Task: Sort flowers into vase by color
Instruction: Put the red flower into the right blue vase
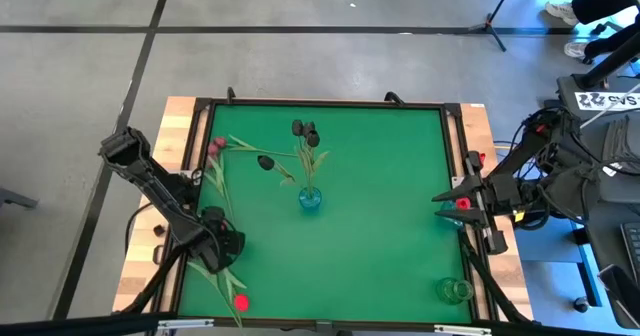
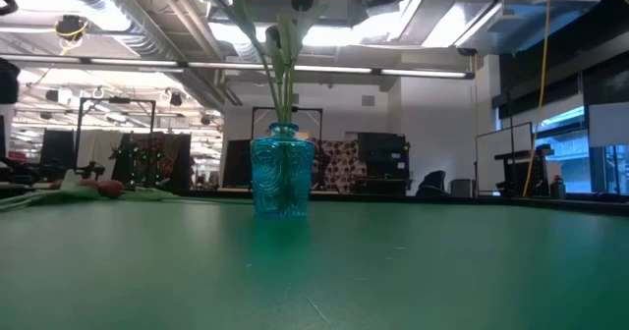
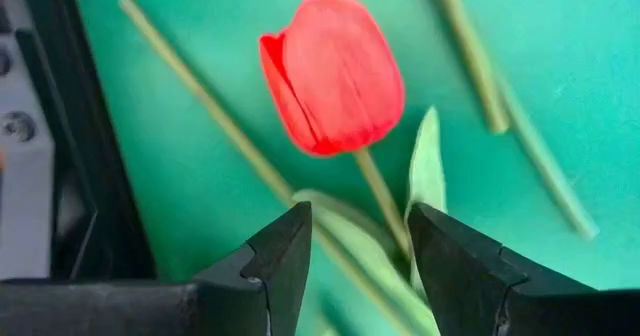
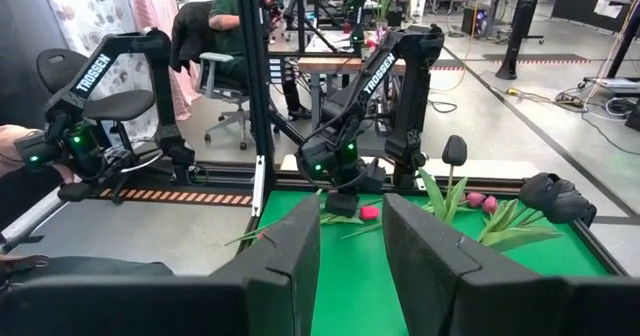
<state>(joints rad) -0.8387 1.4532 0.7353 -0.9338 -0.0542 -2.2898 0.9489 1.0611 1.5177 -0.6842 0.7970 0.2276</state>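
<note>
Flowers are spread over the left half of the green table [image 1: 380, 206]. At the near-left corner the left gripper [image 3: 358, 238] is held low over a red tulip [image 3: 335, 73], its jaws parted narrowly around the stem just below the head, probably so the stem can be pinched. Maroon-pink tulips [image 1: 216, 145] lie loose at the far left. Black tulips [image 1: 306, 130] are already stood in the blue vase [image 1: 310, 198] at the centre. At the right edge the right gripper [image 4: 352, 238] is parked, jaws slightly open and empty. A clear vase [image 1: 455, 291] waits near-right, presumably for another colour.
</note>
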